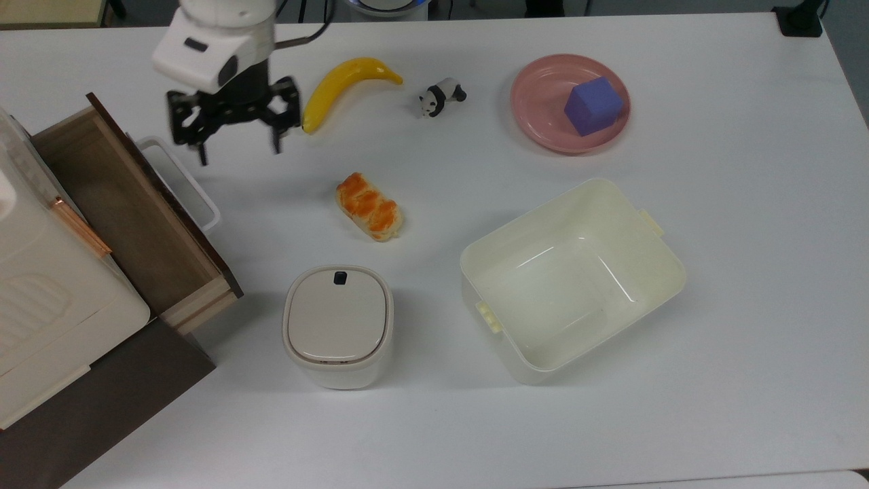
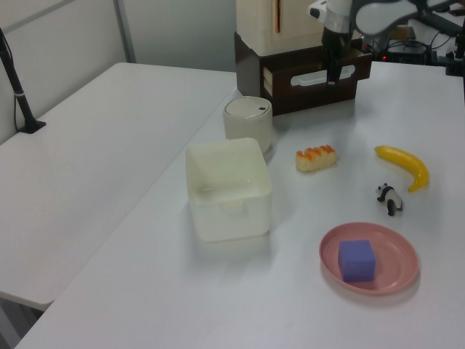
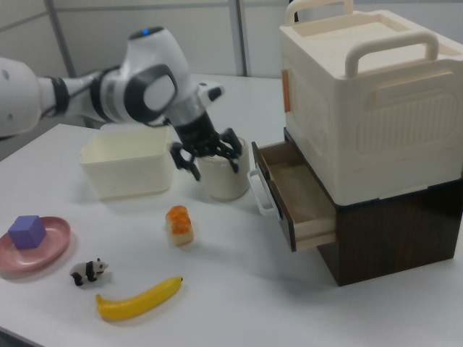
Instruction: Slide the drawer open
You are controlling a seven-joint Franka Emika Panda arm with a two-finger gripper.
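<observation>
The wooden drawer [image 1: 115, 197] stands pulled out of the dark cabinet, its brown floor bare and its white loop handle [image 1: 210, 216] facing the table. My gripper [image 1: 239, 153] hangs open, fingers spread wide, to the top view's right of the handle and apart from it, holding nothing. In the right view the gripper [image 3: 206, 157] hovers to the right view's left of the drawer [image 3: 296, 195] and its handle [image 3: 259, 191]. In the left view the gripper [image 2: 332, 73] is in front of the drawer's dark front [image 2: 305, 78].
A banana [image 1: 343, 85], a toy panda [image 1: 441, 95] and a bread roll [image 1: 368, 206] lie near the gripper. A white lidded bin [image 1: 337, 326], a cream tub [image 1: 669, 255] and a pink plate [image 1: 536, 122] with a purple cube [image 1: 593, 105] stand further off. A cream box [image 1: 41, 272] tops the cabinet.
</observation>
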